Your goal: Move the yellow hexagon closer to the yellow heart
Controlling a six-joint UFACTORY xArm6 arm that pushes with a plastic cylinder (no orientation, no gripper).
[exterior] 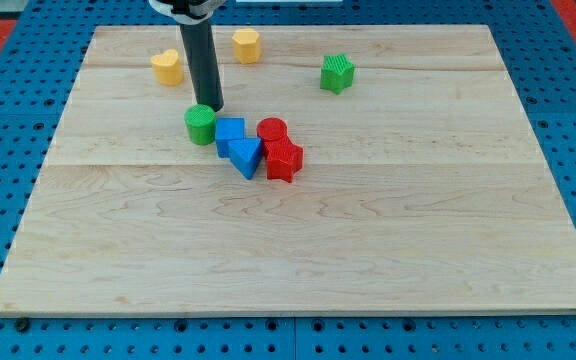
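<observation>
The yellow hexagon [247, 45] lies near the view's top, left of centre. The yellow heart [167, 67] lies to its left and slightly lower, a short gap between them. My tip [214, 107] stands on the board below and between the two yellow blocks, just above and right of the green cylinder [200, 124]. The rod rises to the view's top and passes between the two yellow blocks without touching either.
A blue cube [230, 132], a blue triangle [246, 157], a red cylinder [272, 130] and a red star-like block [284, 160] cluster right of the green cylinder. A green star-like block [337, 73] sits at upper right. The wooden board [368, 240] ends in blue pegboard.
</observation>
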